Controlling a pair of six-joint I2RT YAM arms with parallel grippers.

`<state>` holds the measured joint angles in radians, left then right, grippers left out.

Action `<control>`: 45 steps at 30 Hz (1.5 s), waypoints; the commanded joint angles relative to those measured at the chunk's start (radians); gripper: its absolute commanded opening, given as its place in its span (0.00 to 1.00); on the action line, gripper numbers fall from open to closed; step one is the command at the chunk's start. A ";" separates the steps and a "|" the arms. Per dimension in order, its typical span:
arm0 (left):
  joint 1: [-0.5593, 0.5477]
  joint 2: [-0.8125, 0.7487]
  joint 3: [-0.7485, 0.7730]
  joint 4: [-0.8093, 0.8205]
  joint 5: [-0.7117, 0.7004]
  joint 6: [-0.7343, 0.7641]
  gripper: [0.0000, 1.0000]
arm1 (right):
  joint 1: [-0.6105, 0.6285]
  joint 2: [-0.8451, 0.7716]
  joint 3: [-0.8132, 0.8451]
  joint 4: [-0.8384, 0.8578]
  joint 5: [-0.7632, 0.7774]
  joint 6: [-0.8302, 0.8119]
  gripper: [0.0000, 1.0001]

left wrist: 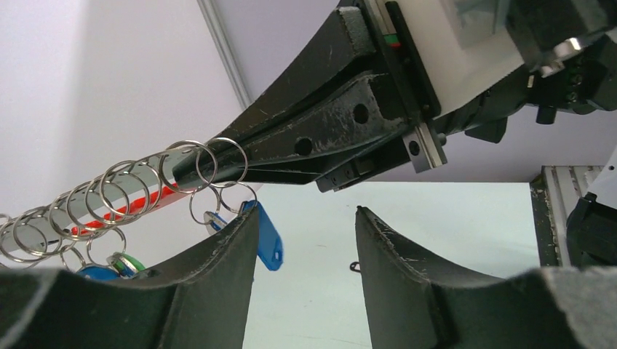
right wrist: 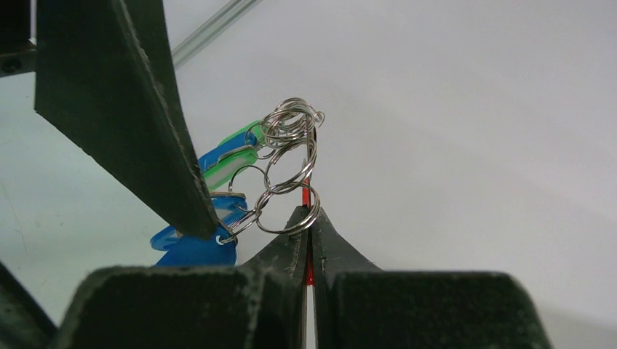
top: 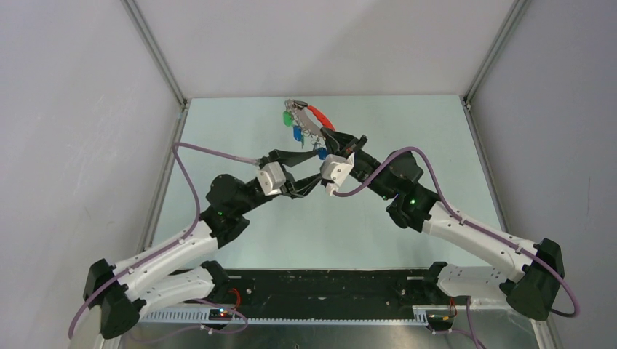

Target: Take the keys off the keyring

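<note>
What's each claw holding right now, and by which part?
The right claw is shut on the keyring, pinching its red plastic loop. The left claw is open and holds nothing.

Bright, even, diffuse light, pale tabletop carrying only faint soft shadows, overhead view crisp, in the wrist views the near bodies of the left gripper and right gripper dark and blurred at 6 o'clock, keyring sharp with small glints, white walls slightly washed out.
</note>
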<state>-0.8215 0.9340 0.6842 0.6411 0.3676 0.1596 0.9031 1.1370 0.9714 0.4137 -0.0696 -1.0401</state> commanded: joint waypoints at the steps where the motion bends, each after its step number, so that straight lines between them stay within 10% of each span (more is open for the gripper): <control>1: -0.004 0.022 0.065 0.028 -0.024 0.024 0.57 | -0.002 -0.012 0.057 0.069 -0.009 0.008 0.00; 26: -0.003 0.046 0.076 0.027 -0.150 0.060 0.58 | -0.006 -0.006 0.056 0.049 -0.012 0.007 0.00; 45: -0.003 0.114 0.133 -0.059 -0.128 0.026 0.30 | -0.012 -0.026 0.056 0.032 -0.014 0.014 0.00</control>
<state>-0.8219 1.0458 0.7727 0.5858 0.2642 0.1844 0.8963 1.1408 0.9714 0.3756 -0.0769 -1.0397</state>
